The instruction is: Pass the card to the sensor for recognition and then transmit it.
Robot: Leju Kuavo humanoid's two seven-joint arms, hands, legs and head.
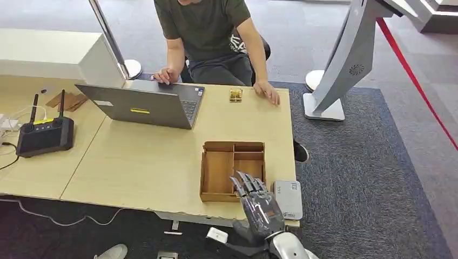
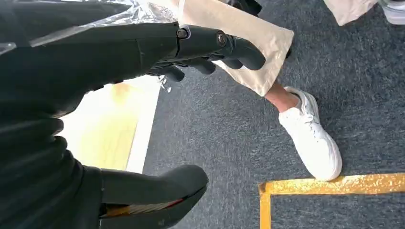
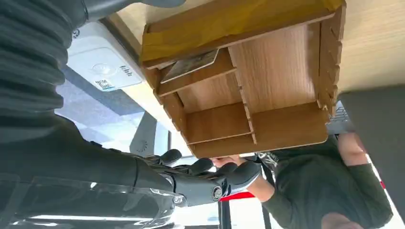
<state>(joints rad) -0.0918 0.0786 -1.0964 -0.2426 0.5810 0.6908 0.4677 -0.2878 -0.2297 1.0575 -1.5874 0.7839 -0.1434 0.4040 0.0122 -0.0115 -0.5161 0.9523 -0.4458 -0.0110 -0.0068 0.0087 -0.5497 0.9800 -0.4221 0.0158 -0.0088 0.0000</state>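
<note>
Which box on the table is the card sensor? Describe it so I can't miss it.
Start at the light wooden table and go to its near right corner, by the right hand. Beside the wooden divided tray lies the sensor: flat, white-grey plastic, not wood.

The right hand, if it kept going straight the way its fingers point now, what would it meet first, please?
Most likely the wooden tray: the right hand hovers at its near edge, fingers aimed over its compartments. Height is unclear, so it might pass above the wall.

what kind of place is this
Probably an office or demo hall: a light wood desk with a laptop, grey carpet, a barrier post and a seated person.
</note>
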